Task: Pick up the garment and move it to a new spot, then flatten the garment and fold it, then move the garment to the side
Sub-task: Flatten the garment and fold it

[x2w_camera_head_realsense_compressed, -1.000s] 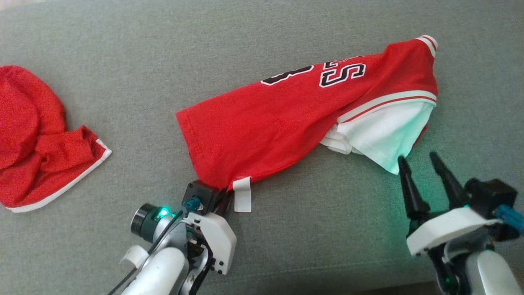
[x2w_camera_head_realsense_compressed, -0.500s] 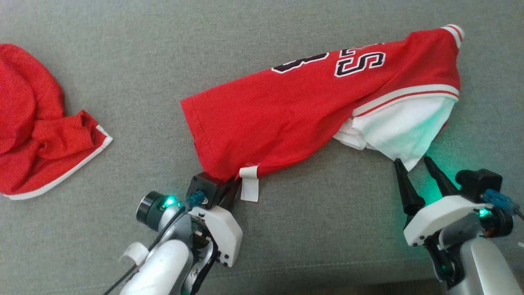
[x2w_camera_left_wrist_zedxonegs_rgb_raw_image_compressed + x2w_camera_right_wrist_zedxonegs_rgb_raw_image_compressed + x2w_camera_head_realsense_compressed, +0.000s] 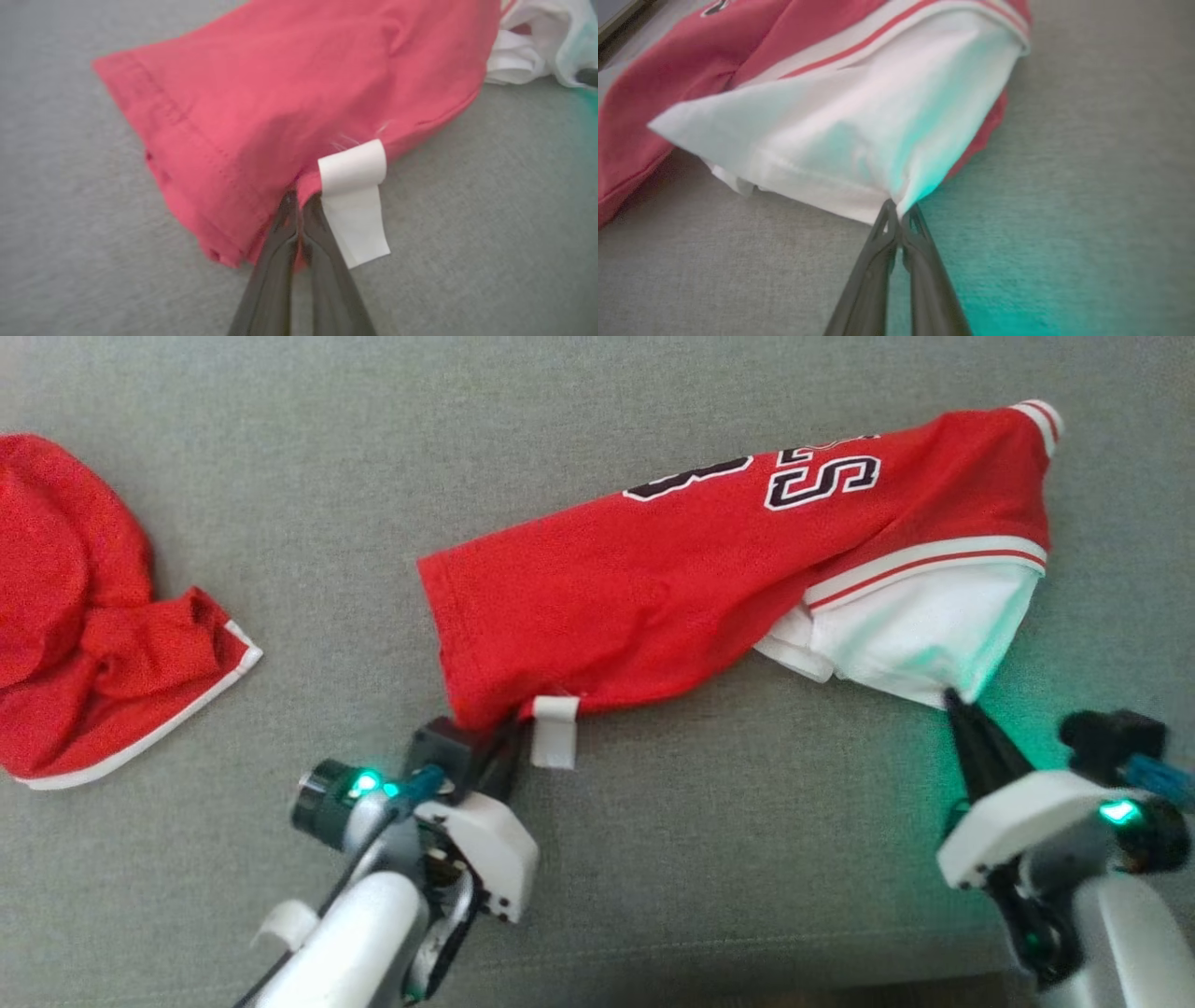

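Red jersey [image 3: 691, 579] right of centre on grey surface [image 3: 280, 476], long axis slanting from hem near the middle up to shoulder by far right edge. Left gripper [image 3: 504, 728] clenched on hem corner beside white tag [image 3: 555, 733]. Right gripper [image 3: 954, 698] clenched on white fabric corner.

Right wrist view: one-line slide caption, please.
Right pincer shut on the white corner of the red-and-white jersey lying on the grey surface.

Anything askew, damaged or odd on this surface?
The red jersey lies askew, with white fabric bulging out from under its striped edge and a white label dangling at the hem. Another red garment sits crumpled far left. No damage visible.
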Controlling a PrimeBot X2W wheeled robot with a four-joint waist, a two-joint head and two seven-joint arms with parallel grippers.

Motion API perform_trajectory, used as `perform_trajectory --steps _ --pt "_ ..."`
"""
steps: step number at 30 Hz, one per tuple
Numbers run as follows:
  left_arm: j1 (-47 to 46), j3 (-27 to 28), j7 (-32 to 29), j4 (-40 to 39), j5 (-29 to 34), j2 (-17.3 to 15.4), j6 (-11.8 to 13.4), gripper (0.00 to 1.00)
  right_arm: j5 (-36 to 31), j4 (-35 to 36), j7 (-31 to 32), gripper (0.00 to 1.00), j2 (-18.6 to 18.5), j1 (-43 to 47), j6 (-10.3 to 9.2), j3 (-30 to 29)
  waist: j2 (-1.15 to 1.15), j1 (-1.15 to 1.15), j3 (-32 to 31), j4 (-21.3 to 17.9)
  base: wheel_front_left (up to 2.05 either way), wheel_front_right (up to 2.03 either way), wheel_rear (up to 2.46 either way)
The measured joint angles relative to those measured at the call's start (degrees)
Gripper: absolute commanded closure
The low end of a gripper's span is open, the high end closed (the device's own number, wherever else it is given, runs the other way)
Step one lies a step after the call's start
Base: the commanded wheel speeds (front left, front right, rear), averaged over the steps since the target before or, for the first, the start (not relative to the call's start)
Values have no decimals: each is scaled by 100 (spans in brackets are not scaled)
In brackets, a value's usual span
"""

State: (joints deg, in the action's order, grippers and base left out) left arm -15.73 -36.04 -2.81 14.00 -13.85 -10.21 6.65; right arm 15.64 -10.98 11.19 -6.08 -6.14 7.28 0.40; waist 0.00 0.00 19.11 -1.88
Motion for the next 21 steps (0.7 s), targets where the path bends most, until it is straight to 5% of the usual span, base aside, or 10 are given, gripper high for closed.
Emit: perform_trajectory --steps 12,21 --pt "144 757 466 -1466 30 -616 544 100 -112 1863 71 100 -147 108 0 -988 0 0 -581 -120 0 0 0" --pt "-419 1234 325 -2766 309 -1141 599 100 -179 3140 35 100 -705 -811 0 -1550 0 0 -1011 -73 0 0 0"
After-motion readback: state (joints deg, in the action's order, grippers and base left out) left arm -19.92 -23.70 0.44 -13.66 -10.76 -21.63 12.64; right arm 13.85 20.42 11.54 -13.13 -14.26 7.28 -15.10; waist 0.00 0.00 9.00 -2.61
